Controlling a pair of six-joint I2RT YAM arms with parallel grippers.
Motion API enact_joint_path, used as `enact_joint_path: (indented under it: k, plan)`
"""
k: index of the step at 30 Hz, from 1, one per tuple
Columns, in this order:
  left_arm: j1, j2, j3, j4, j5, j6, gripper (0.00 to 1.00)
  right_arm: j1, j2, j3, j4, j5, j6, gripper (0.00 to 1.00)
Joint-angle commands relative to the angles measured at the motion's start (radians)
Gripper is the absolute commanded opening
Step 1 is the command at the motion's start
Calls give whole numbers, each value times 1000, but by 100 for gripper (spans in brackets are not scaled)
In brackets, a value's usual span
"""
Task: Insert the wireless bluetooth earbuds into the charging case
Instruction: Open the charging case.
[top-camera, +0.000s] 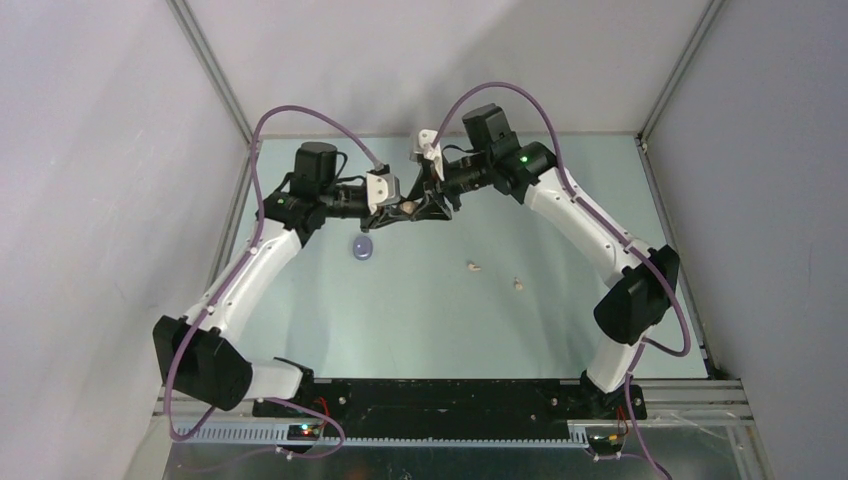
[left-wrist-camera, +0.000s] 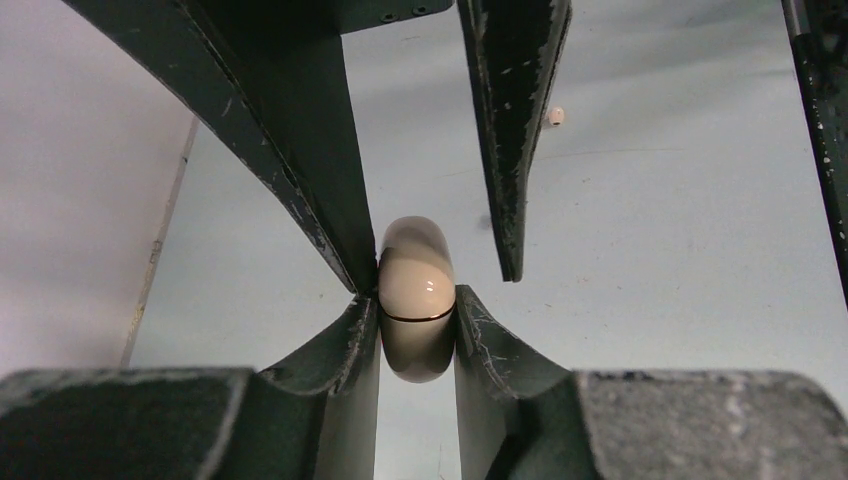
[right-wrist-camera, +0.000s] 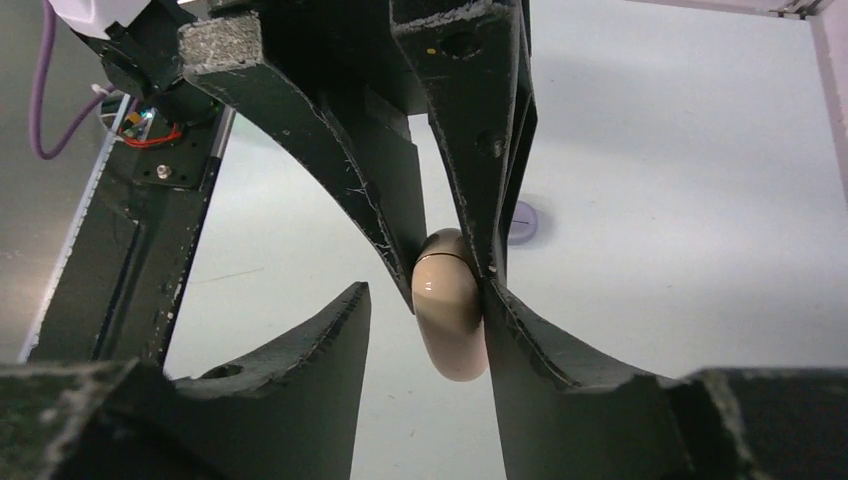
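Clenching the beige charging case (left-wrist-camera: 415, 265), your left end effector (left-wrist-camera: 415, 305) hides its sides; your right end effector (right-wrist-camera: 426, 288) is released.

White-shelled arms (top-camera: 250, 265), black joints (top-camera: 200, 362); purple cables (top-camera: 300, 108); scuffed dark fingers (left-wrist-camera: 325, 352); green lights (top-camera: 523, 158).

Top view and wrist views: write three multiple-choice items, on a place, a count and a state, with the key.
1. Where is the charging case? A by the right wall; B behind the left arm's base; C in the air where the left gripper and right gripper meet.
2. How many white earbuds lie on the table? A none; B two; C five.
3. The case's lid is: A shut; B wide open; C missing.
Key: 1 C, the left gripper clamps it; 2 B, two lie right of centre; 3 A, only a thin seam shows.
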Motion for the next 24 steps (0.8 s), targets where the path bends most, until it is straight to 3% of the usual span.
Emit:
enact_joint_path:
  k: [1, 4, 13, 15, 18, 20, 24]
  plan:
    - [1, -50, -15, 83, 22, -29, 0, 23, -10, 5, 5, 50, -30, 47]
    - [1, -57, -31, 109, 19, -51, 0, 27, -28, -30, 40, 89, -24, 44]
    - [-1, -58, -43, 144, 6, -114, 2, 28, -66, -92, 99, 133, -22, 12]
    - [-1, -54, -41, 155, -7, -140, 13, 26, -69, -93, 109, 132, -12, 5]
    - [-1, -51, -40, 148, -25, -154, 38, 16, -72, -92, 124, 121, 22, 2]
    - [-1, -52, -42, 132, -36, -137, 46, 7, -73, -89, 128, 111, 35, 1]
    - [0, -45, -44, 101, -42, -113, 52, -9, -75, -85, 125, 93, 43, 1]
